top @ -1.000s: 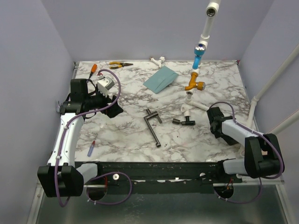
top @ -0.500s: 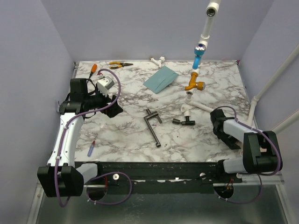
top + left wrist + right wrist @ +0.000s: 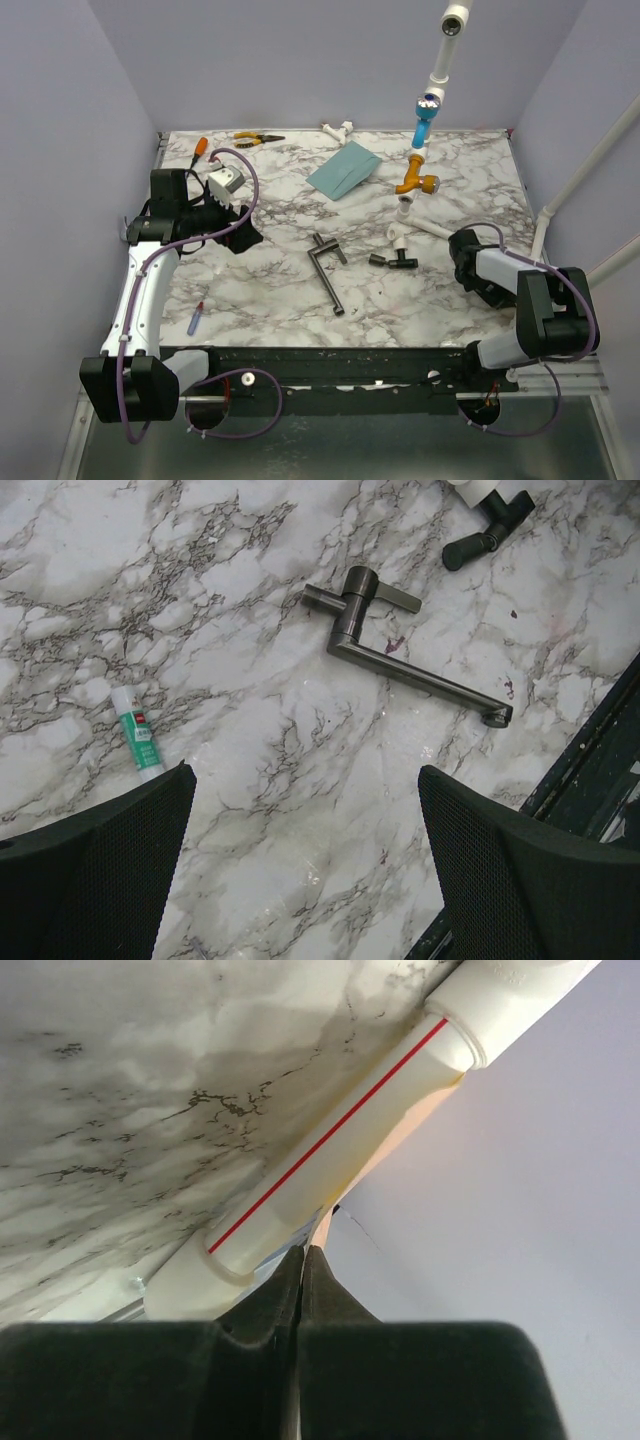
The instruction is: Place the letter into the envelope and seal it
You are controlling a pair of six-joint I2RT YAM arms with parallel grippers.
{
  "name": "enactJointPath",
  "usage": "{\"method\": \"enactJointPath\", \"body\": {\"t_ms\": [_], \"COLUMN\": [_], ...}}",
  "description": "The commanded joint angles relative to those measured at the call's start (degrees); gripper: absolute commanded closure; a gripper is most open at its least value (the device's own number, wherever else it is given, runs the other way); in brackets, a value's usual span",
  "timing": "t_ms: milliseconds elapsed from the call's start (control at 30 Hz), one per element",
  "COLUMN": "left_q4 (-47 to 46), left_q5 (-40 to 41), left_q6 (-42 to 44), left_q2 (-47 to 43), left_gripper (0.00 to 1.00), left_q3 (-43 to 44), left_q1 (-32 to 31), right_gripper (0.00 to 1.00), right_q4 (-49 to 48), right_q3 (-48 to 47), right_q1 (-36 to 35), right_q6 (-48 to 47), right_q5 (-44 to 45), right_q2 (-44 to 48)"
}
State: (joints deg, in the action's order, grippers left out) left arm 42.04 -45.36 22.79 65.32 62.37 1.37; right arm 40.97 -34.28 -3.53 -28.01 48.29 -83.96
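Note:
The teal envelope [image 3: 343, 170] lies flat at the back middle of the marble table [image 3: 280, 210], far from both arms. In the right wrist view a thin tan sheet, the letter [image 3: 352, 1182], shows edge-on. It runs up from between the fingertips of my right gripper [image 3: 303, 1252], which is shut on it at the table's right edge beside a white pipe [image 3: 330, 1150]. In the top view the letter is hidden by the right arm [image 3: 490, 270]. My left gripper [image 3: 305, 780] hangs wide open over bare marble at the left [image 3: 240, 235], holding nothing.
A dark metal tap [image 3: 328, 262] [image 3: 400, 650] lies mid-table with a black fitting [image 3: 392, 260] to its right. A glue stick [image 3: 197, 317] [image 3: 137, 742] lies at the left. Pliers [image 3: 258, 139] are at the back. A white pipe assembly with blue and orange valves [image 3: 420, 150] rises at back right.
My right gripper has closed from open to fully shut on the tan sheet, and its wrist has turned slightly at the right edge. The left arm has not moved.

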Motion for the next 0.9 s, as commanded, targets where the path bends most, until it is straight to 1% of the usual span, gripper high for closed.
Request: {"method": "enactJointPath", "body": {"t_ms": [0, 167, 267, 367, 467, 567, 700, 867], "left_q4": [1.02, 1.11, 1.11, 1.11, 1.11, 1.11, 1.2, 1.72], "left_q5": [0.62, 0.58, 0.69, 0.89, 0.98, 1.08, 1.45, 1.24], "left_q6": [1.2, 1.38, 1.58, 1.9, 2.08, 2.46, 3.12, 3.3], "left_q2": [0.04, 0.02, -0.02, -0.19, -0.5, -0.93, -1.59, -2.81], "left_gripper": [0.08, 0.08, 0.08, 0.08, 0.08, 0.08, 0.08, 0.07], "left_q3": [1.8, 1.79, 1.83, 1.77, 1.7, 1.62, 1.77, 2.37], "left_q1": [-0.05, -0.09, -0.07, -0.07, -0.05, -0.09, -0.08, -0.05], "right_gripper": [0.99, 0.99, 0.99, 0.99, 1.0, 0.99, 0.99, 0.99], "right_q4": [-1.9, -2.06, -0.12, 2.94, 6.06, 11.35, 19.3, 25.01], "right_q3": [-0.69, -5.05, -10.61, -16.14, -19.78, -23.37, -29.47, -33.21], "right_q1": [0.55, 0.59, 0.55, 0.31, -1.51, -5.7, -12.47, -23.62], "right_q6": [-0.55, 0.43, 2.85, 6.37, 9.31, 13.91, 20.78, 25.26], "right_q5": [1.72, 3.14, 3.21, -0.06, -2.57, -5.92, -13.96, -12.95], "right_q2": [0.47, 1.21, 1.32, 2.11, 2.08, 0.82, -2.26, -5.63]}}
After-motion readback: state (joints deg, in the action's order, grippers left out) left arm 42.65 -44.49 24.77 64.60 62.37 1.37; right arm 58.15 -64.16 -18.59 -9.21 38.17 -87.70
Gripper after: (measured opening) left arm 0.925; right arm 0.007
